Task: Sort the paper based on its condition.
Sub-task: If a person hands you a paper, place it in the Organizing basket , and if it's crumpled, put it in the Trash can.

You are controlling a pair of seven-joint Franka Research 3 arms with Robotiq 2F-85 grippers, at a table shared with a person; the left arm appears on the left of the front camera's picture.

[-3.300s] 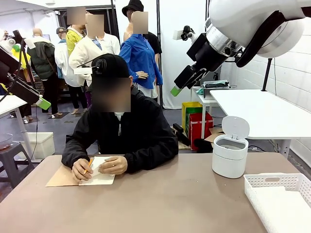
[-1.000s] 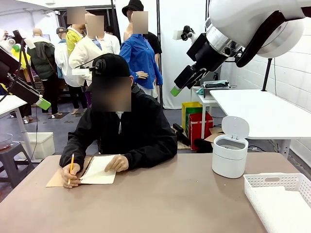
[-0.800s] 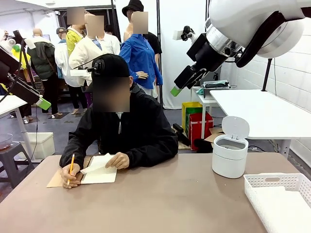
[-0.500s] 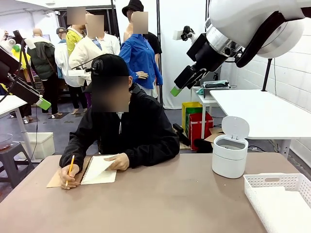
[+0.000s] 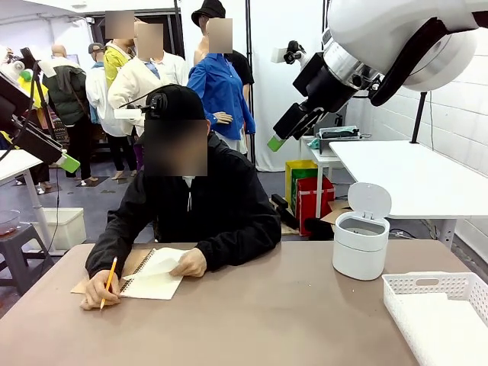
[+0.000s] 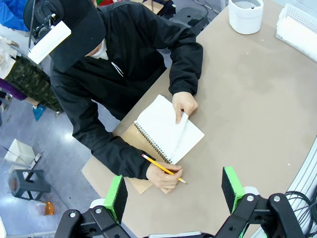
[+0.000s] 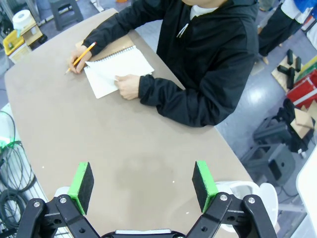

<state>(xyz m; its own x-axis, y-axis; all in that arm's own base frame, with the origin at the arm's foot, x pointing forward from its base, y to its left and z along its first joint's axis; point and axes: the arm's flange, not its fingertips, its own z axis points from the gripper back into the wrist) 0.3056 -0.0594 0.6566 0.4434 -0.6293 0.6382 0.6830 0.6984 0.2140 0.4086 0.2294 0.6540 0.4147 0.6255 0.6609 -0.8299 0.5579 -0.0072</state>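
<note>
While left end effector [image 6: 174, 193] and right end effector [image 7: 142, 183] wide, paper [image 6: 181, 134] lengthwise along notebook spiral [image 6: 152, 143].

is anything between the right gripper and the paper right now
Yes. The sheet is bound in the notebook, and the person's hand grips its edge. Otherwise only bare table lies between it and the open right gripper.
</note>
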